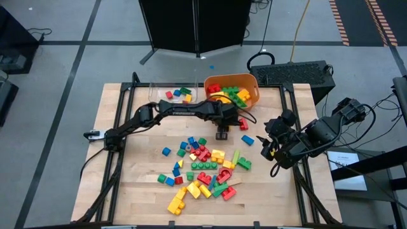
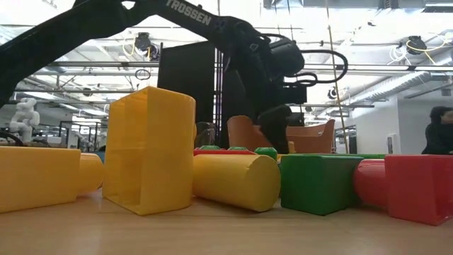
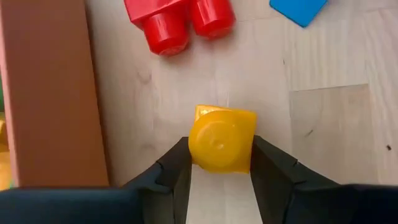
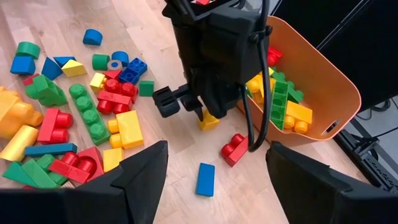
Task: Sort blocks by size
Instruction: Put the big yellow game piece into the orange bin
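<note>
- Now the left tool [image 1: 222, 133] is down on the tabletop [image 1: 127, 165], just in front of the orange tub [image 1: 252, 95].
- Its two fingers [image 3: 175, 171] sit narrow around a small yellow block [image 3: 222, 138], one on each side, touching it or almost.
- That yellow block [image 4: 209, 120] stands on the wood, near the tub's wall.
- A red block [image 3: 179, 20] with two round studs lies close by, a bit nearer to the tub, and a flat blue block [image 4: 204, 178] lies near it too.
- The tub has red, yellow and green blocks inside.
- A clear tray [image 1: 166, 93] sits beside the tub and holds a few small blocks.
- The big pile of blocks [image 1: 203, 168] lies farther from the tub, toward the front of the tabletop.
- The right tool [image 4: 214, 171] waits off to the tub's right side, near the tabletop's edge, with its fingers wide and nothing in them.
- A person [image 2: 440, 131] stands far back in the room.
</note>
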Robot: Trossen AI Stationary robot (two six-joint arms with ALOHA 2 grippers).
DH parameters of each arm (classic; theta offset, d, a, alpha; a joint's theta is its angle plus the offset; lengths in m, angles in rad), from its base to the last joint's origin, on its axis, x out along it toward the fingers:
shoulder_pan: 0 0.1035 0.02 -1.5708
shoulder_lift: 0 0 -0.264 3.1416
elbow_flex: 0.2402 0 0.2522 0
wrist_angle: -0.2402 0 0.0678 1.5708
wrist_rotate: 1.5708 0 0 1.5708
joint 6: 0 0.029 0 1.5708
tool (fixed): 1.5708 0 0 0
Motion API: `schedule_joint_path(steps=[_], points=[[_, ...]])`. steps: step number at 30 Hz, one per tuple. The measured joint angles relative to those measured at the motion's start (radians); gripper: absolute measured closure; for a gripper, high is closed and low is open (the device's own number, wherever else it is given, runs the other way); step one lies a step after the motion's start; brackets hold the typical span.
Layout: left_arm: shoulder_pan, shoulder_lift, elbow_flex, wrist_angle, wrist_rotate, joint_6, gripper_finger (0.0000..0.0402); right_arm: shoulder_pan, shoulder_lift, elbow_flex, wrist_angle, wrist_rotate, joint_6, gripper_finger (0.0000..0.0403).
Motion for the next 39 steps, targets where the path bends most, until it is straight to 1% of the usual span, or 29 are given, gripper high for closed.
schedule_joint_path(steps=[4, 8, 12, 15, 19, 21, 25, 28, 31, 34, 39], points=[[-0.014, -0.006, 0.002, -0.010, 0.003, -0.029, 0.0272, 0.000, 0.000, 0.000, 0.005, 0.000, 0.000, 0.0138], [-0.031, -0.014, 0.054, -0.039, 0.006, -0.030, 0.0272, 0.000, 0.000, 0.000, 0.007, 0.001, 0.000, 0.0138], [-0.036, -0.023, 0.132, -0.050, 0.004, -0.058, 0.0272, 0.000, 0.000, 0.000, 0.007, 0.001, 0.000, 0.0138], [-0.021, -0.023, 0.196, -0.045, -0.044, -0.095, 0.0272, 0.000, 0.000, 0.000, 0.008, 0.001, 0.000, 0.0138], [0.029, -0.023, 0.275, -0.021, -0.154, -0.140, 0.0272, 0.000, 0.000, 0.000, 0.008, 0.001, 0.000, 0.0138], [0.055, -0.026, 0.287, 0.019, -0.193, -0.159, 0.0273, 0.000, 0.000, 0.000, 0.008, 0.001, 0.000, 0.0138], [0.105, -0.032, 0.285, 0.068, -0.214, -0.161, 0.0273, 0.000, 0.000, 0.000, 0.008, 0.004, -0.002, 0.0138], [0.143, -0.019, 0.285, 0.060, -0.216, -0.199, 0.0272, 0.000, 0.000, 0.000, 0.008, 0.005, -0.004, 0.0138], [0.170, -0.009, 0.283, 0.035, -0.212, -0.206, 0.0255, 0.000, 0.000, 0.000, 0.007, 0.005, -0.004, 0.0138], [0.181, -0.010, 0.284, 0.046, -0.180, -0.182, 0.0220, 0.000, 0.000, 0.000, 0.006, 0.005, -0.008, 0.0138], [0.186, -0.010, 0.284, 0.033, -0.179, -0.180, 0.0163, 0.000, 0.000, 0.000, 0.005, 0.005, -0.011, 0.0138]])
